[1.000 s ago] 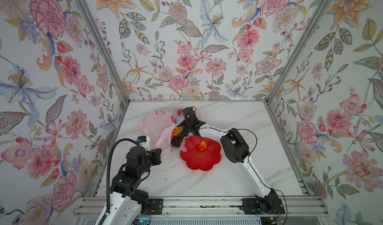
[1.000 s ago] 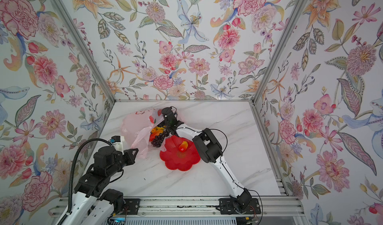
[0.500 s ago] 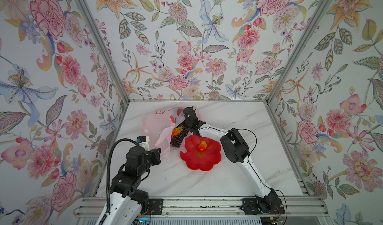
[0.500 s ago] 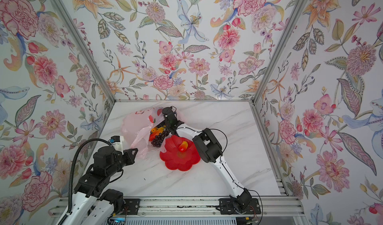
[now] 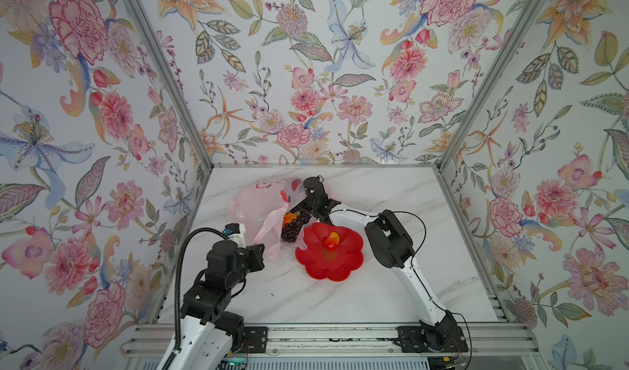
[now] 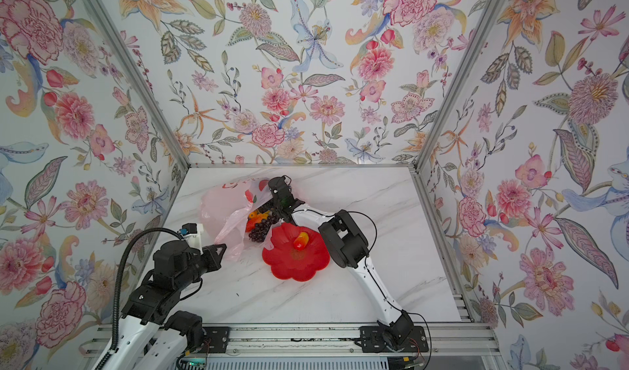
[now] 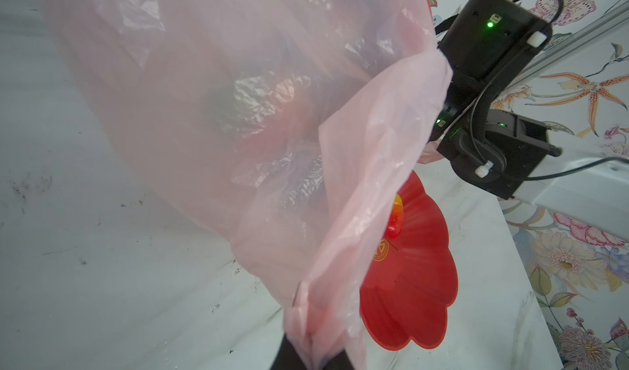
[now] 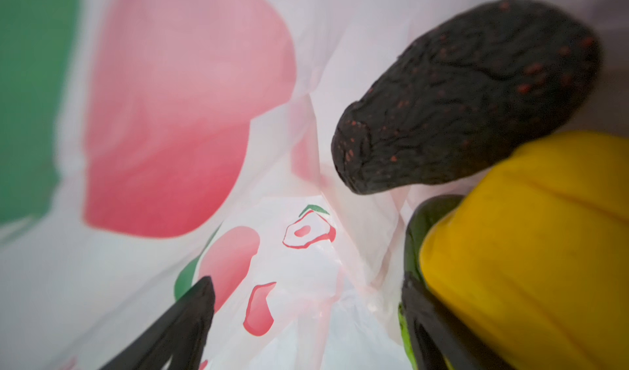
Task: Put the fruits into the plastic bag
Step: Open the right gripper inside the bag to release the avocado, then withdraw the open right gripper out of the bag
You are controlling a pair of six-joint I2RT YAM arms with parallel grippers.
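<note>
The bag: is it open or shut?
Open: left gripper holds the bag up by a handle; right gripper is inside, beside an avocado.

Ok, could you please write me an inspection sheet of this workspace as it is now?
Surface: white marble-pattern table top, a few small dark specks.
Job's things: thin pale pink translucent plastic bag lies open; dark purple grape bunch and orange mango at its mouth; blackish avocado, yellow lumpy fruit and green fruit inside; red-yellow mango on the red flower-shaped plate.
Clutter: nothing seen.
Grippers: left gripper shut on the bag's edge, holding it up; right gripper open inside the bag, holding nothing.
Cables: black ribbed hose on left arm; thin black cable on right arm.
Surroundings: floral wallpaper walls; aluminium frame rail in front.
</note>
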